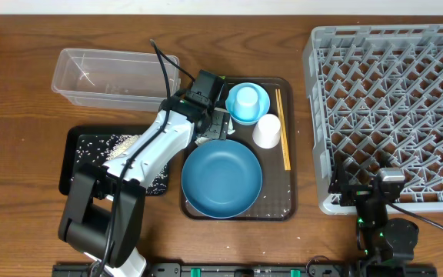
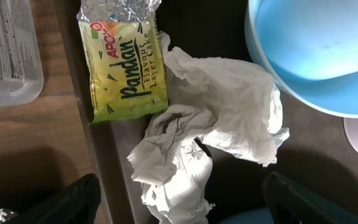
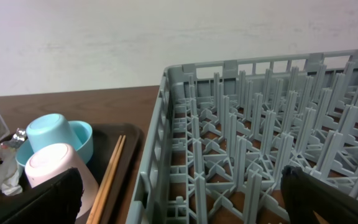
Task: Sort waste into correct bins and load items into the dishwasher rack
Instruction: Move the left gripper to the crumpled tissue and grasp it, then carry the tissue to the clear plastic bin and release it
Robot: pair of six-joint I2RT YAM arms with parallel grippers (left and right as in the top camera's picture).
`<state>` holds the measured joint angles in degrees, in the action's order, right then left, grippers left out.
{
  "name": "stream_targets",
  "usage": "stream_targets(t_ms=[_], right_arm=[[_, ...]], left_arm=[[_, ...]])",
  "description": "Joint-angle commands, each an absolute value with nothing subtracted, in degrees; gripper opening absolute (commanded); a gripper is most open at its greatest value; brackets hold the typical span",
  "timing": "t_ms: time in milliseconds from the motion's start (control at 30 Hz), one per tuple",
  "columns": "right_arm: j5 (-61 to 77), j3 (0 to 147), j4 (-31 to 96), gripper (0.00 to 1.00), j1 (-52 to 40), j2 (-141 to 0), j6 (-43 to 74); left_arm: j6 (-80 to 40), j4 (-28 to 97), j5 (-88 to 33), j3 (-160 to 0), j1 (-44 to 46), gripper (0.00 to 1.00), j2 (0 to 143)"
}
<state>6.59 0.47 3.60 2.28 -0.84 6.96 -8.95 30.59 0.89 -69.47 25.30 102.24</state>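
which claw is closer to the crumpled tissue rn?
Left. The left claw hovers open right above the tissue on the brown tray, next to the wrapper. The right claw sits by the rack's front edge, well away from it.

The left gripper (image 2: 178, 208) hangs over the crumpled white tissue (image 2: 219, 124), its two dark fingers (image 2: 67, 202) spread wide at the bottom corners and gripping nothing. The yellow-green wrapper (image 2: 126, 68), printed "Pandan", lies against the tissue's left side, across the rim of the brown tray (image 2: 204, 25). The light-blue bowl (image 2: 316, 50) fills the upper right. The clear tub (image 2: 8, 56) sits at the upper left on the wooden table (image 2: 36, 137).
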Motion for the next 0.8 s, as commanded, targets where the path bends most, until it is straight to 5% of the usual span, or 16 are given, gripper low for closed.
stream_targets(t_ms=[0, 433, 767], right_arm=[[6.4, 0.3, 3.7, 0.99, 3.0, -0.5, 6.8], [6.4, 0.3, 3.7, 0.99, 3.0, -0.5, 6.8], [6.4, 0.3, 3.7, 0.99, 3.0, -0.5, 6.8]], left_arm=[[-8.4, 30.5, 1.9, -70.6, 25.5, 0.82, 103.7], [-8.4, 30.3, -3.2, -70.5, 25.5, 0.76, 107.1], [-8.4, 29.5, -3.0, -70.5, 25.5, 0.3, 106.2]])
